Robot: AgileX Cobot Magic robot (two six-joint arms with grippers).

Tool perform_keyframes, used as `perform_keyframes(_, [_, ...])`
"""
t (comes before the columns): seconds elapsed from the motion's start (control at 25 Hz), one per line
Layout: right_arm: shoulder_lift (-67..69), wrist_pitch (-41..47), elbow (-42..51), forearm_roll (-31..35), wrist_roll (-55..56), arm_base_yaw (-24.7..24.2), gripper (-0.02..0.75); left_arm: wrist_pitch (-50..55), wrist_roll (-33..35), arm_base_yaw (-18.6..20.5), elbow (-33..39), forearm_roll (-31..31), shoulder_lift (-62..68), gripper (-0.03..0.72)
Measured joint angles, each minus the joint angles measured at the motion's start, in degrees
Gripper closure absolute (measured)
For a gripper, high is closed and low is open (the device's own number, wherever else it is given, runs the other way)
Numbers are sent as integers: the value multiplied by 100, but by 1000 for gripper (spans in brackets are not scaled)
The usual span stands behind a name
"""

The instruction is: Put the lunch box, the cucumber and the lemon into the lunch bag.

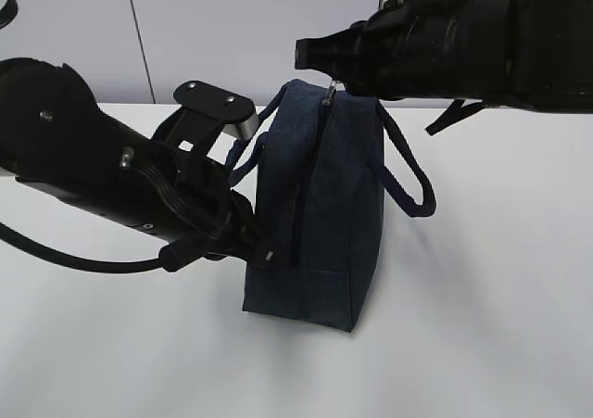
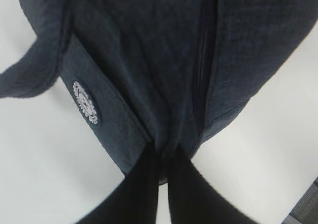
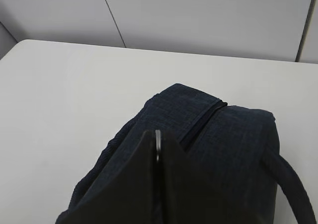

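My left pincer (image 1: 262,254) is clenched on the lower end of the lunch bag (image 1: 320,214), pinching fabric at the zipper seam near the white emblem (image 2: 86,103), bag standing upright mid-tabletop (image 1: 482,325). Zipper (image 2: 201,70) looks closed along its length. Up top, my right pincer (image 1: 320,58) is clenched right at the metal pull (image 1: 331,92), seemingly gripping it, though contact is partly hidden. Lunch box, cucumber, lemon not in view, whether inside can't tell. Step looks like working the zipper: hold the left anchor firm, pull straight along the seam, don't lift the bag or snag a handle (image 1: 412,182).
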Motion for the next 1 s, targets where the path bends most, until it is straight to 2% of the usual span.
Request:
perform_keyframes(0.32, [0,56,0,0,-40,0,738,75,-225,484,0,183,-9,694])
perform_keyframes(0.52, [0,35,0,0,-129,0,738,183,-234,510,13,240,-22,694])
perform_keyframes(0.84, [34,63,0,0,-215,-86,738,-67,-234,510,604,240,-339,694])
perform_keyframes(1.0, [34,63,0,0,-215,-180,738,-45,-237,510,661,253,-460,694])
